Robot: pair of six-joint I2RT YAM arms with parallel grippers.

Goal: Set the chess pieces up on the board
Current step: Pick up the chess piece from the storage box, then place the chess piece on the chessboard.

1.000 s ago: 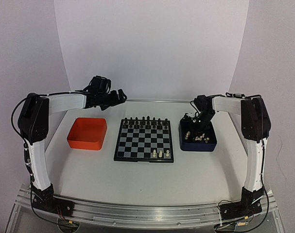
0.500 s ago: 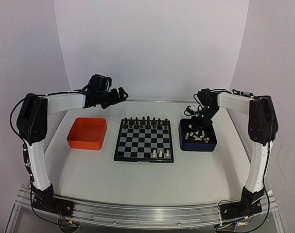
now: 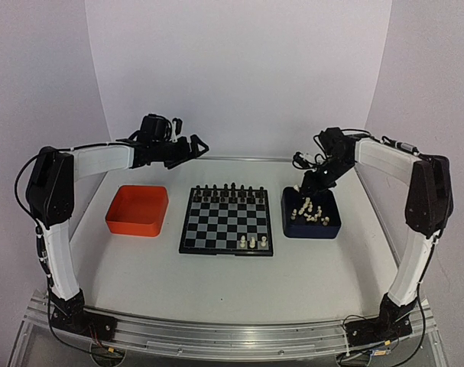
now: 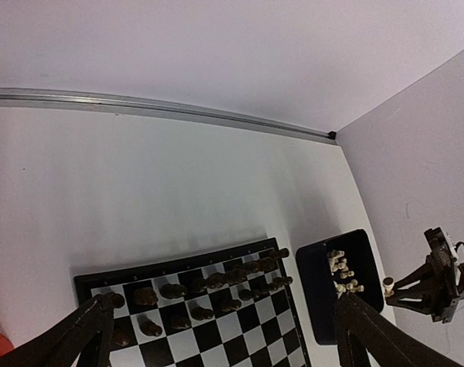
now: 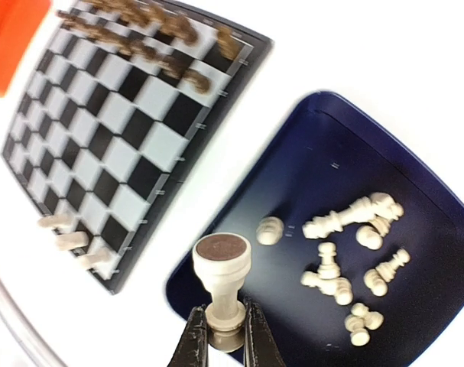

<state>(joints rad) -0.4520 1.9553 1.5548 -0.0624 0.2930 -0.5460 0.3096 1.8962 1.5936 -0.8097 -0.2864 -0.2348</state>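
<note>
White matte tabletop (image 3: 216,283) runs back to a pale lilac backdrop (image 3: 239,76), with a ribbed aluminium rail (image 3: 216,335) along the near edge. At centre lies the board (image 3: 226,220), glossy black and pale checks, with black figures (image 3: 228,191) in its far rows and three cream figures (image 3: 252,242) on its near row. Just right of it a dark blue tray (image 3: 311,232) holds the loose chess pieces (image 3: 311,215), small smooth turned shapes lying tumbled. Above that tray the right gripper (image 5: 225,335) pinches a cream piece (image 5: 222,275), its round brown-felted base toward the wrist camera. The left gripper (image 3: 192,147) hangs spread wide near the table's far edge, beyond a smooth-walled orange tray (image 3: 136,223).
</note>
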